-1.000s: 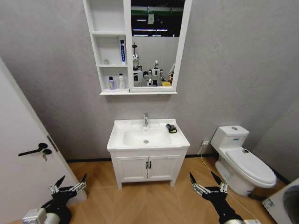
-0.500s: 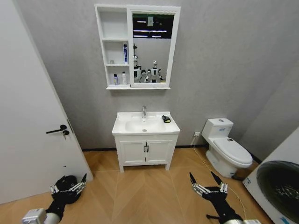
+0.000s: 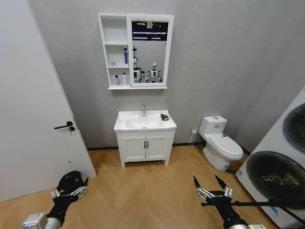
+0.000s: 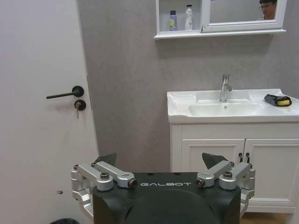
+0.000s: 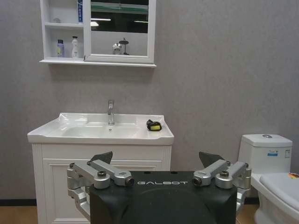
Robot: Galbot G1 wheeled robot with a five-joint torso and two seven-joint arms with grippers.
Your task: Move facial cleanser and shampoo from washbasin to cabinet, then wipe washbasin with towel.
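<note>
The white washbasin point(image 3: 128, 125) stands far off at the grey wall, also in the left wrist view point(image 4: 180, 108) and the right wrist view point(image 5: 51, 133). The dark towel point(image 3: 164, 117) point(image 4: 277, 100) point(image 5: 154, 125) lies on its rim beside the tap. Above it hangs the cabinet point(image 3: 116, 87); its lowest cubby holds a purple bottle point(image 5: 60, 48) and a white bottle point(image 5: 74, 46), and a blue tube point(image 5: 80, 11) stands one cubby higher. I cannot tell which are the facial cleanser and shampoo. My left gripper point(image 3: 70, 190) point(image 4: 160, 161) and right gripper point(image 3: 208, 183) point(image 5: 156, 158) hang open and empty, well above the floor.
A white door point(image 3: 28, 105) with a black handle is at my left. A toilet point(image 3: 221, 143) stands right of the vanity point(image 3: 145, 147), and a washing machine point(image 3: 281, 167) is at the far right. A black round thing point(image 3: 70, 180) lies on the floor by the left gripper.
The whole picture has shifted: the camera has backed away, so washbasin and cabinet look smaller and the washing machine shows more. Both grippers stay open and still.
</note>
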